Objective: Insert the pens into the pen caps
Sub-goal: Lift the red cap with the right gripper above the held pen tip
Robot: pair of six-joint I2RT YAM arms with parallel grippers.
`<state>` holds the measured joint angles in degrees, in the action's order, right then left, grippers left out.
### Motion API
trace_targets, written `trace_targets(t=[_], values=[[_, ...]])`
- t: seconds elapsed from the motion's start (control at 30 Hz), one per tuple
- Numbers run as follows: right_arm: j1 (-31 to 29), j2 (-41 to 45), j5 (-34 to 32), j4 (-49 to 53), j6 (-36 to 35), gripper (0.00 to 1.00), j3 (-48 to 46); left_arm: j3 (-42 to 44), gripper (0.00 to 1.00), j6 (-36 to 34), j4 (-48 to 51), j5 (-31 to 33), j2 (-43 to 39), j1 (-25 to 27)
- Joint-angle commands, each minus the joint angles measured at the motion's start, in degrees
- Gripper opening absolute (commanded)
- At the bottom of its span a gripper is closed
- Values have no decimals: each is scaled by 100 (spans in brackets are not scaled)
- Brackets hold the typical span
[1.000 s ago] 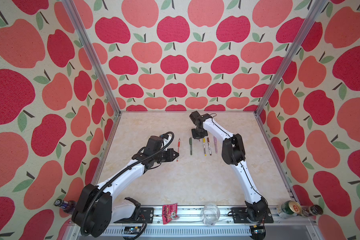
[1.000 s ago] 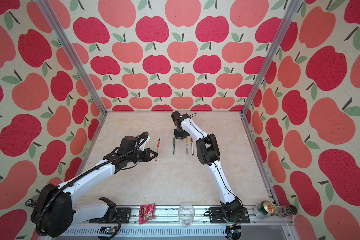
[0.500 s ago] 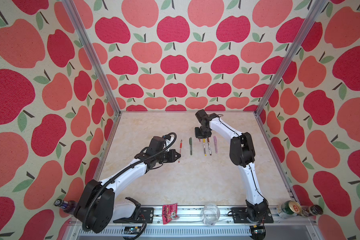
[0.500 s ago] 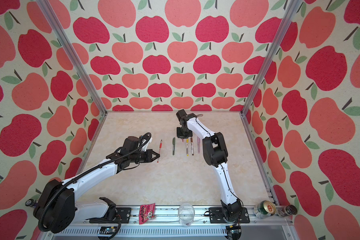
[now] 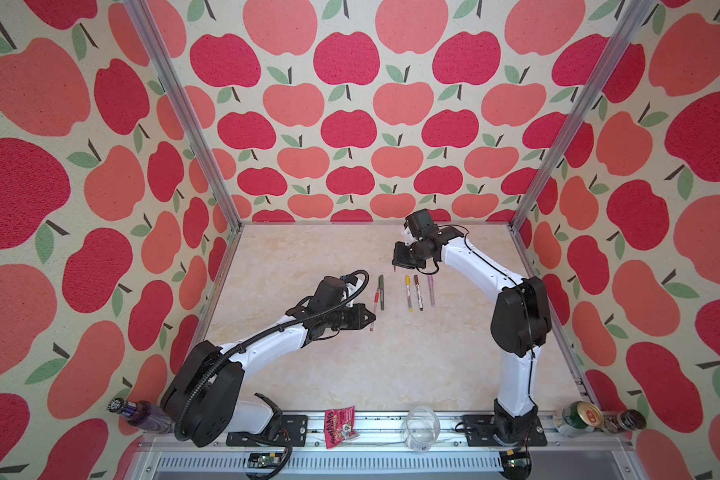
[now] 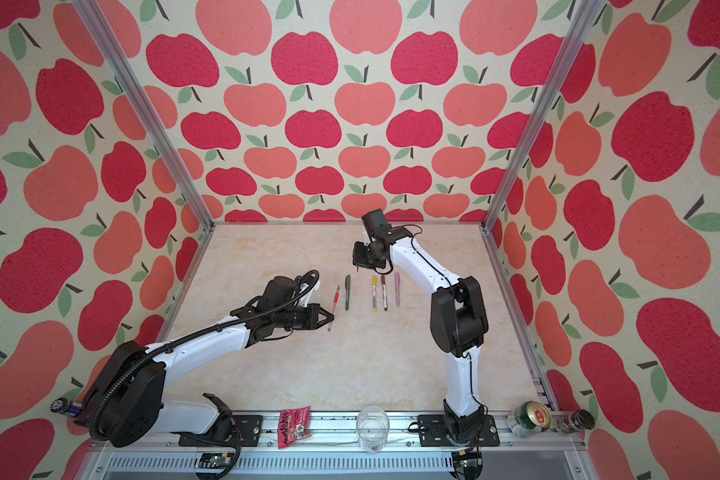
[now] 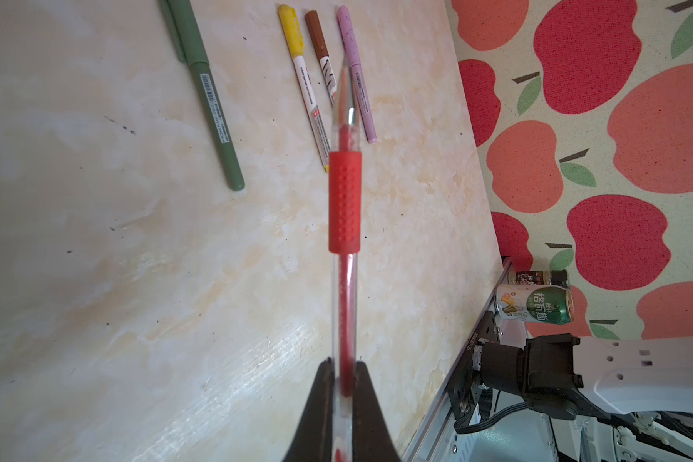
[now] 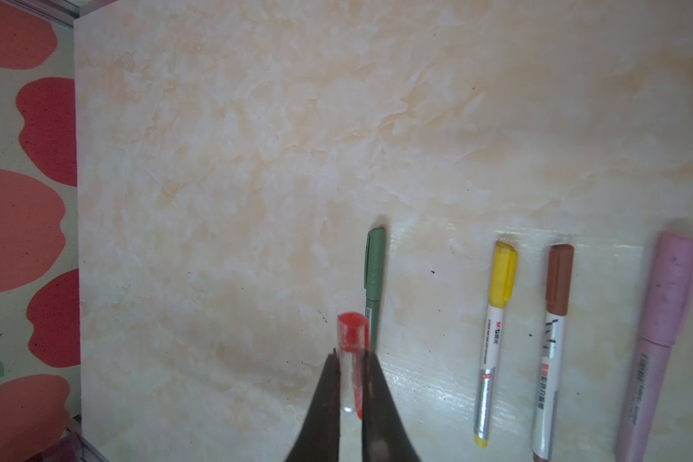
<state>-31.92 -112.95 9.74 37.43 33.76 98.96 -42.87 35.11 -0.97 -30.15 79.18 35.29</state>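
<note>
Pen (image 7: 344, 200), red, clamped in left fingers (image 7: 317, 400); red cap (image 8: 353, 336) clamped in right fingers (image 8: 325, 400)

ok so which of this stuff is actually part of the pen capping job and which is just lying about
Job: red pen in the left claw; red cap in the right claw; green pen, yellow pen, brown pen, lilac pen, all capped.

Lying about: snack packet, clear cup, green can, dark jar, bottle.

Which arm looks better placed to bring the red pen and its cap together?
Probably right: the right end effector grips the red cap; the left end effector holds the red pen, tip bare, pointing outward.
</note>
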Motion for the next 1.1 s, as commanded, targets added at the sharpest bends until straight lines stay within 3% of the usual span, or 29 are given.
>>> trace_targets(t=[0.0, 0.33, 1.07], values=[[-56, 544, 300, -640, 357, 8, -497, -213, 9, 229, -429, 62, 85, 63], [-209, 1243, 408, -1202, 626, 8, -1189, -322, 9, 379, -623, 62, 248, 167], [-394, 1440, 436, -1289, 590, 8, -1458, -446, 8, 367, -595, 359, 222, 281]])
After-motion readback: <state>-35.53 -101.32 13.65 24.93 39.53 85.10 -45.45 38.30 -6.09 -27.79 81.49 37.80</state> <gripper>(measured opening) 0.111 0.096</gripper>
